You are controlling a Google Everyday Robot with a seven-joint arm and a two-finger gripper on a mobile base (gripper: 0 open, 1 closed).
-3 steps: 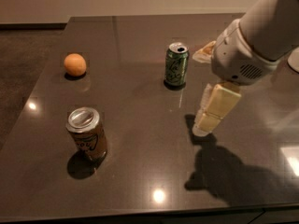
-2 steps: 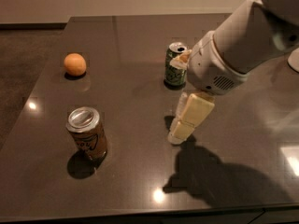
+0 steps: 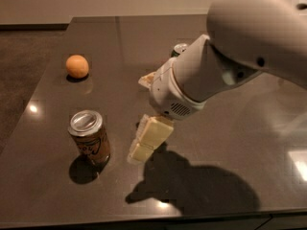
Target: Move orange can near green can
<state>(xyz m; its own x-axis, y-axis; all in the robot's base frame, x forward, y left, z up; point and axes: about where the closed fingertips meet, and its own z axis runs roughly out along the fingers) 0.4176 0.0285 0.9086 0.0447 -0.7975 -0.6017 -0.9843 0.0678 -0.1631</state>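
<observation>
On the tabletop [image 3: 43, 171] I see an orange fruit [image 3: 77, 66] far left, the orange can [image 3: 89, 137] upright at front left, my claw [image 3: 144, 142] just beside it, wide open, and the green can [image 3: 180, 48] mostly hidden behind my arm [image 3: 249, 47]

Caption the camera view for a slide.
Tool low beside the upright orange can, not touching; green can mostly hidden behind the arm.

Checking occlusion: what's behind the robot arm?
Behind the arm, only the top of the green can shows; its body is covered. The gripper hovers beside the orange can.
</observation>
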